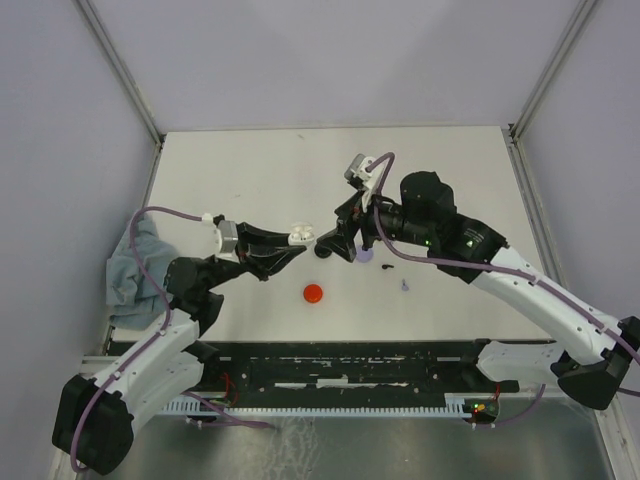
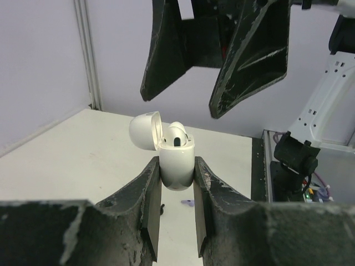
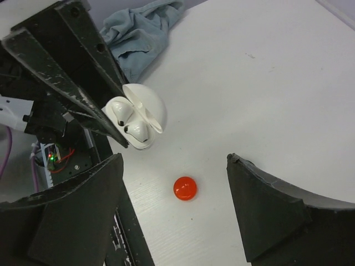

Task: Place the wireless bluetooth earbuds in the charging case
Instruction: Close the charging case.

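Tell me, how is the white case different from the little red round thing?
The white case is pinched in the left gripper, but the red round thing lies on the table. The white case has its lid open with white earbuds inside, while the red round thing shows no opening. Both are small, smooth and rounded.

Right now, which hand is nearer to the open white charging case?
Left. The left hand is shut on the white charging case, gripping its body. The right hand is open and faces it from close by, not touching.
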Controlling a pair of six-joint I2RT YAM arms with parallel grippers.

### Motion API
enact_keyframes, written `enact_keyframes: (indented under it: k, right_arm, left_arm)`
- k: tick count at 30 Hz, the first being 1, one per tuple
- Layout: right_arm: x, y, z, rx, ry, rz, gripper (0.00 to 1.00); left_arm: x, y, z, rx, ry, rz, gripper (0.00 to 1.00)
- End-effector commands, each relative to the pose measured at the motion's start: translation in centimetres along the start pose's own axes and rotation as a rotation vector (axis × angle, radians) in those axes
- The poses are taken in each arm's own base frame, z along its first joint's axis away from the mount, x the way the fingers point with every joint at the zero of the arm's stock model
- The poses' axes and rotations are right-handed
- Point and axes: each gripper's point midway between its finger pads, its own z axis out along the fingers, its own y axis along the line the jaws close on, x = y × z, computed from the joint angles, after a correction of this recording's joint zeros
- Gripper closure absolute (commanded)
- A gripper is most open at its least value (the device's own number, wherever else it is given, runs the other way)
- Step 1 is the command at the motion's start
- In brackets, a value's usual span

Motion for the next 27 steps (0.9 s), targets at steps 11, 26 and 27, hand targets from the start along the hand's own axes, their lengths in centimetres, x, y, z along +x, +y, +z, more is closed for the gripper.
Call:
enact_keyframes:
  k: [11, 26, 27]
  right_arm:
    - [-2.3, 5.1, -0.6, -0.353, 0.010, -0.115, 0.14]
    - [-1.4, 6.6, 0.4, -0.480, 0.068, -0.090, 0.16]
    - [-1.3, 6.4, 0.3, -0.472, 0.073, -0.093, 0.16]
  left_arm:
    - [-1.4, -1.3, 1.8, 0.171, 0.051, 0.116, 0.97]
    - [0.4, 1.3, 2.4, 0.037, 0.116, -0.039, 0.97]
    - [0.6, 1.6, 2.4, 0.018, 0.120, -0.066, 0.97]
